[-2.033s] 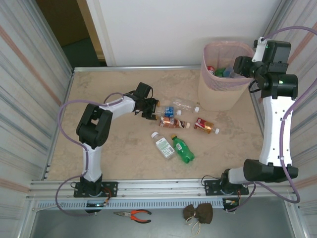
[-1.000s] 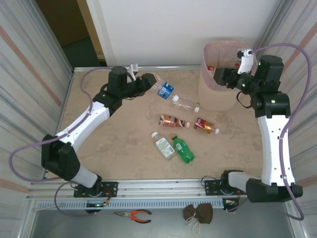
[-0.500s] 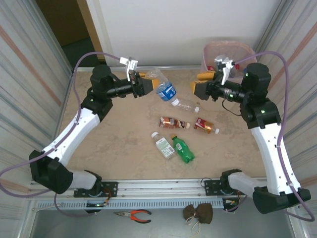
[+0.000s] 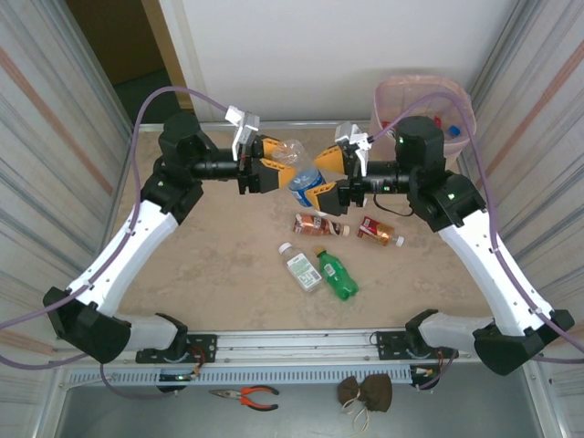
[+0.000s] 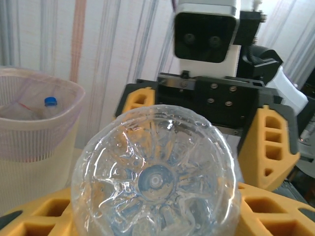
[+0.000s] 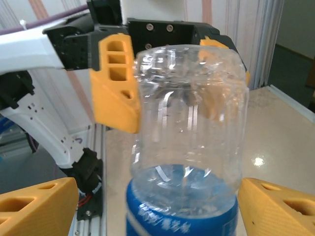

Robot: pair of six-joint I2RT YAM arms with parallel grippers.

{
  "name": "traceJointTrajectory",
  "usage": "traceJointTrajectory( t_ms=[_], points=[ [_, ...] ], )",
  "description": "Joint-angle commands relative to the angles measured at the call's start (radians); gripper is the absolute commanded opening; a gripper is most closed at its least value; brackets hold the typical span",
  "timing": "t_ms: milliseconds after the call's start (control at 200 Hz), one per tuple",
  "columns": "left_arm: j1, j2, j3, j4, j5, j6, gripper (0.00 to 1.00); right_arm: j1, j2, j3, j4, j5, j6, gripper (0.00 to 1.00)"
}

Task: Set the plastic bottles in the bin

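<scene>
The left gripper [image 4: 266,167] grips the clear base end of a plastic bottle [image 4: 304,173] aloft over mid-table, well apart from the bin [image 4: 388,96]; the right gripper [image 4: 336,180] stands spread about its blue label, apparently not touching. Bottle judged light, thin-walled and slick; take it at the label. Half a second ago the right gripper stood well off

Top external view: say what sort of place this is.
Probably a robot lab cell: left arm and right arm bolted to an aluminium rail, a walled-in table, pliers on the front ledge.
</scene>
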Motion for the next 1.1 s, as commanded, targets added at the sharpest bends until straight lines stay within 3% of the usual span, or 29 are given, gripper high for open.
traceJointTrajectory(
  t_ms=[0,160,571,762,937,1092],
  points=[
    [-0.023,-0.035,0.042,-0.034,0.058,0.068,0.45,0.028,0.022,0.043,-0.033,0.025,-0.044,0.83],
    [-0.033,-0.037,0.04,-0.035,0.072,0.073,0.44,0.048,0.051,0.055,-0.031,0.016,-0.041,0.8],
    [-0.049,-0.038,0.036,-0.035,0.09,0.082,0.46,0.061,0.053,0.058,-0.034,-0.022,-0.027,0.6],
    [-0.048,-0.054,0.022,-0.033,0.039,0.089,0.57,0.061,0.047,0.061,-0.036,-0.034,-0.027,0.54],
    [-0.033,-0.094,-0.008,-0.028,-0.043,0.094,0.74,0.058,0.039,0.061,-0.044,-0.006,-0.033,0.54],
    [0.008,-0.15,-0.06,0.006,-0.118,0.069,0.81,0.026,0.025,0.063,-0.042,0.021,-0.021,0.54]
  ],
)
